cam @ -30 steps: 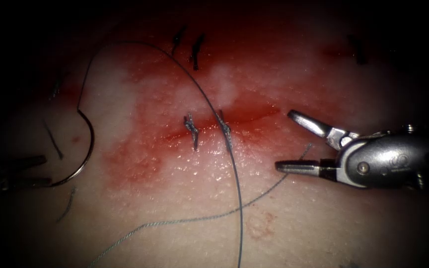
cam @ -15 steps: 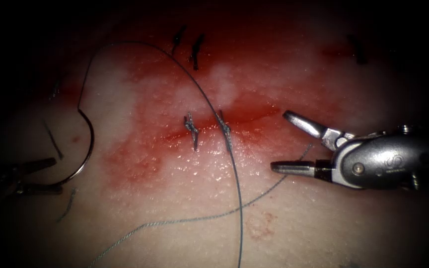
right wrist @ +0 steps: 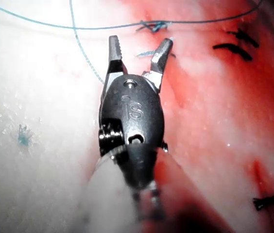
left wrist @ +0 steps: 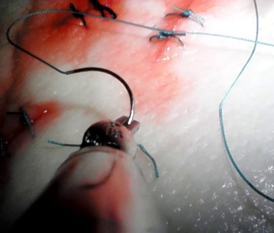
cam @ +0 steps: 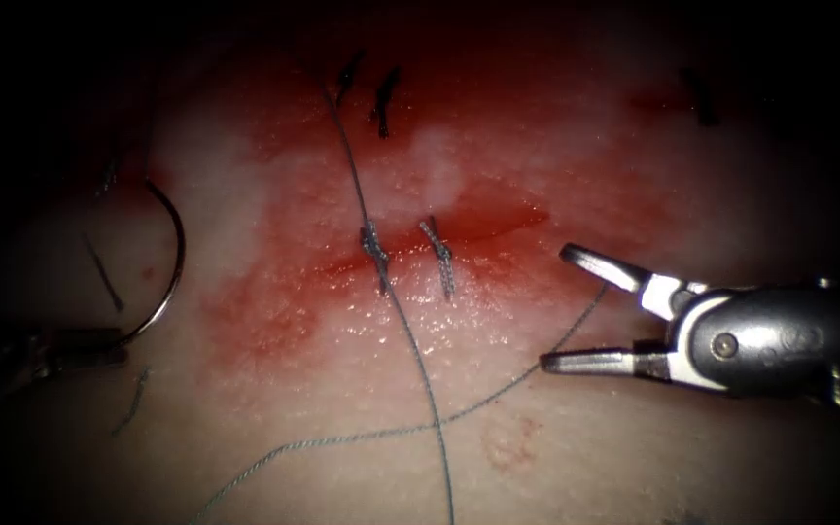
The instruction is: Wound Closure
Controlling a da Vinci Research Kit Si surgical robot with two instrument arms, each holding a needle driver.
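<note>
My left tool (cam: 99, 347) grips the needle (cam: 169, 261) near its end, clear of the tissue (cam: 634, 175); my right tool (cam: 561, 309) gapes, holding nothing.

Surgical training bench, lab setting. Tissue (cam: 556, 447) was pale pork slab, smeared with red fluid (cam: 264, 311) around cut (cam: 478, 228). Stitches (cam: 374, 248) crossed cut; thread (cam: 420, 379) trailed below it. Steel wristed tool (cam: 561, 309) stood right of cut.

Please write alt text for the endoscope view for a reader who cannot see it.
The left tool holds the curved needle near one end, clear of the tissue, left of the cut. The right tool is open and empty, a strand of thread passing between its jaws.
</note>
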